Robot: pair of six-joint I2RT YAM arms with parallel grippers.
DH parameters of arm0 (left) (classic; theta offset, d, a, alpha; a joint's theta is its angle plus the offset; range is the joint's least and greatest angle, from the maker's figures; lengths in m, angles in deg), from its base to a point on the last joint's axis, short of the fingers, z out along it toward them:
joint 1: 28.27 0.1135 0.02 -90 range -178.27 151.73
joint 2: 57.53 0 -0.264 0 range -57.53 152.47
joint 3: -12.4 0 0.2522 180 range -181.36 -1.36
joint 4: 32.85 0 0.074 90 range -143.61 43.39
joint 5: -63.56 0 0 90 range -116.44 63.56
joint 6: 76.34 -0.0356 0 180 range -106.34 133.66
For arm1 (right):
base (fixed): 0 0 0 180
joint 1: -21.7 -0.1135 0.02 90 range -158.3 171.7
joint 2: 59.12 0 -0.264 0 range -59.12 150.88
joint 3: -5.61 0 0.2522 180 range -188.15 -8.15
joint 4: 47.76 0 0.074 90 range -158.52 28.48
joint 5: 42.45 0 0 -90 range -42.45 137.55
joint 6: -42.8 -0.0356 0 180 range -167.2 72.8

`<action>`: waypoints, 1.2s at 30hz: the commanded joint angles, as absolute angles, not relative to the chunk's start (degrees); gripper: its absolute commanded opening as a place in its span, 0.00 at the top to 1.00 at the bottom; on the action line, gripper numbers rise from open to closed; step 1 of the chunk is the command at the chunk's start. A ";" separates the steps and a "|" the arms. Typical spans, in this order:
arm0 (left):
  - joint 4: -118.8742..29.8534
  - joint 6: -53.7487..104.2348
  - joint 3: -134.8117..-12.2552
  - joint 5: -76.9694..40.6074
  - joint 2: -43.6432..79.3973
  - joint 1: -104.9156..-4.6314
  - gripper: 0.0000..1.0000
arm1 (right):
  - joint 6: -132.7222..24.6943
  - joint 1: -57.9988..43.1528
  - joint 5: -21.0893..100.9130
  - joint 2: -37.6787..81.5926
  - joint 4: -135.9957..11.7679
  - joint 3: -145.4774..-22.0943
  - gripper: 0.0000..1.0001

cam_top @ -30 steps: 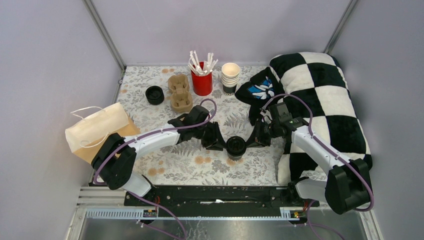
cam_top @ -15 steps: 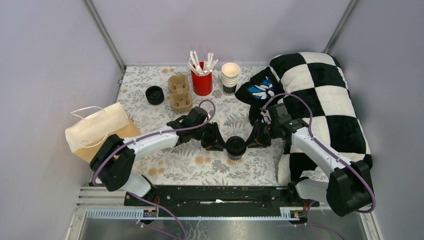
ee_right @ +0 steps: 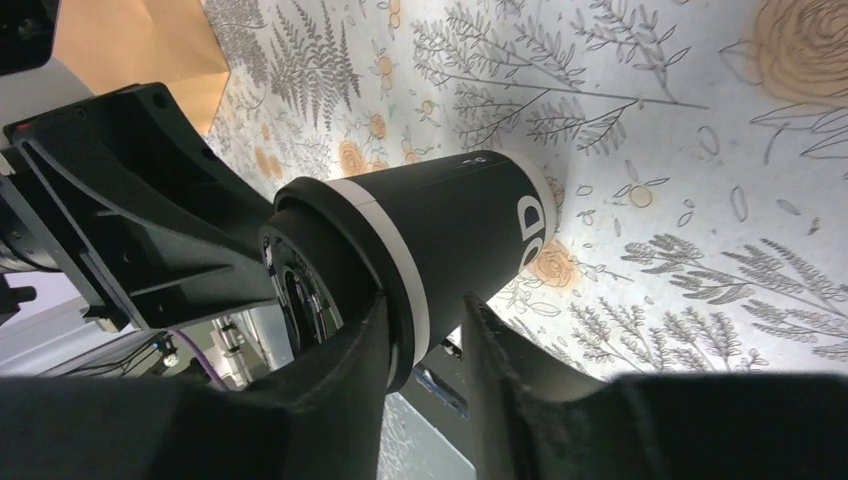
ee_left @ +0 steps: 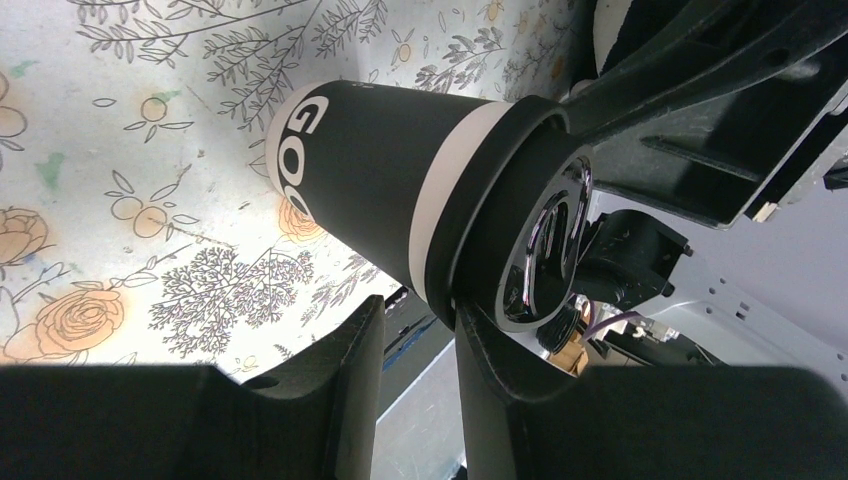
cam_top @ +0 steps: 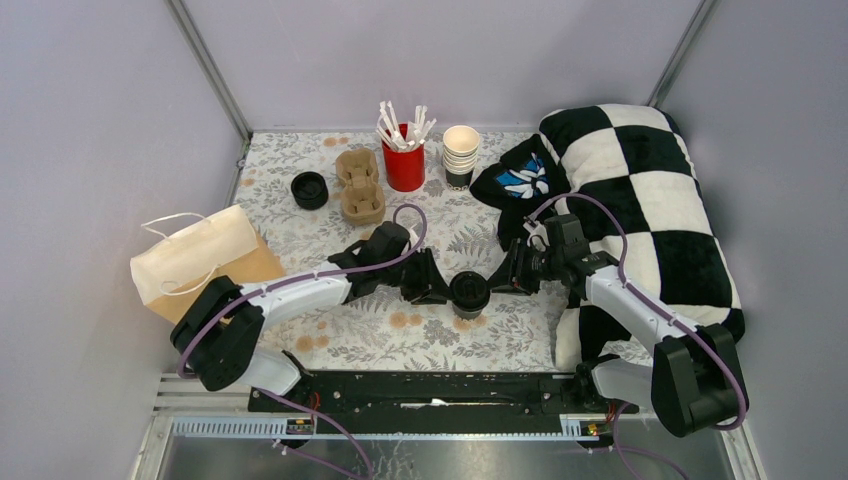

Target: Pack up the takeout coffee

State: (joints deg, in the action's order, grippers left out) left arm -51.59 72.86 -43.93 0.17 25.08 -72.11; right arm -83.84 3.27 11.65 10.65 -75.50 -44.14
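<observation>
1 lidded cup: centre cup (cam_top: 470, 292) at the middle of the counter (cam_top: 400, 340), stack of black lids back left beside 1 carrier (cam_top: 360, 185). 1 bag (cam_top: 195, 262) at left. Both arms reach inward, wrists rolled sideways. Right tool (ee_right: 424, 305) opens at centre cup's lid rim. Left tool (ee_left: 420, 305) straddles the opposite rim, can't tell if clamped.

White links, black joints and jaws, purple cables (cam_top: 408, 207) on left arm (cam_top: 300, 290) and right arm (cam_top: 628, 300).

Lilac walls (cam_top: 100, 100), floral-patterned tabletop (cam_top: 380, 335).
</observation>
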 commanded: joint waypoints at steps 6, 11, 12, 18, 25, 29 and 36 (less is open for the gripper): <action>-67.67 66.41 -42.28 -13.72 31.52 -74.86 0.66 | -76.02 2.26 20.99 10.91 -89.47 -48.92 0.44; -69.94 65.63 -45.56 -13.39 32.17 -74.81 0.66 | -75.43 2.51 17.26 9.38 -92.48 -52.93 0.42; -70.14 65.57 -45.96 -13.36 32.45 -74.85 0.66 | -75.36 2.65 16.88 9.08 -92.70 -53.65 0.41; -72.03 64.65 -48.78 -13.69 33.93 -74.84 0.66 | -72.16 5.05 13.62 9.78 -95.84 -59.03 0.40; -73.16 64.39 -51.48 -13.35 35.12 -74.86 0.66 | -68.14 6.91 6.25 10.46 -96.33 -60.85 0.27; -73.89 64.29 -52.83 -13.36 35.51 -74.86 0.66 | -65.39 6.87 0.67 13.09 -95.24 -58.53 0.10; -76.20 63.41 -55.48 -13.55 34.89 -74.82 0.64 | -64.24 7.17 -0.98 16.96 -92.70 -57.24 0.05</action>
State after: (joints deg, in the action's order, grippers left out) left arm -63.56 68.36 -57.02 -3.37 31.35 -74.42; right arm -66.16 6.76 2.82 15.59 -94.56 -57.62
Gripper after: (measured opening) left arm 0.354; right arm 0.949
